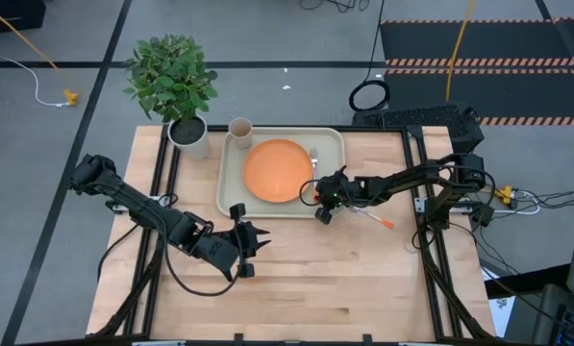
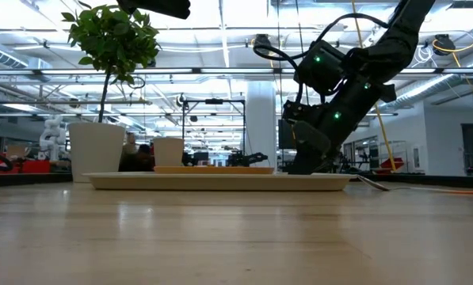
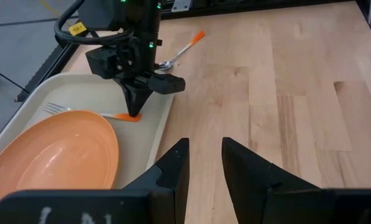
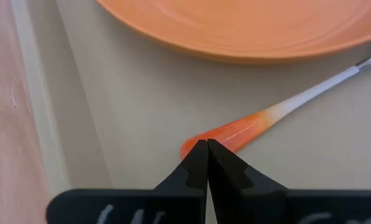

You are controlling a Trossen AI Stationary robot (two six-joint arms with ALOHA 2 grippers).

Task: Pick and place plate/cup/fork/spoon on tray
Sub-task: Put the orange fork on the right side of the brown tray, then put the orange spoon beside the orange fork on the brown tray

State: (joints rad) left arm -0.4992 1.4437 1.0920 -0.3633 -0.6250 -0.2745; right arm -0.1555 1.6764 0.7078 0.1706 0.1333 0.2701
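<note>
The orange plate [image 1: 279, 170] lies in the middle of the pale tray [image 1: 231, 183]. The beige cup [image 1: 239, 128] stands upright in the tray's far left corner. The fork [image 1: 313, 160] lies flat on the tray to the right of the plate. In the right wrist view its orange handle end [image 4: 229, 132] points at my fingers. The spoon [image 1: 368, 217] lies on the bare table right of the tray. My right gripper [image 1: 323, 199] is shut at the tray's near right part, at the fork's handle end. My left gripper [image 1: 248, 245] is open and empty over the table, near the tray's front edge. My right gripper's shut fingertips [image 4: 201, 155] meet the tip of the fork's orange handle end [image 4: 194, 146]. They come from above and point steeply down. Nothing sits between the fingers. The fork lies flat on the tray floor beside the plate. Whether the tips press on it or only touch it, I cannot tell.
A white pot [image 1: 192, 137] with a green plant stands on the table just left of the tray's far left corner. Bare wooden table [image 1: 363, 288] spreads in front of the tray and to its right, where the spoon's orange handle [image 3: 194, 38] lies.
</note>
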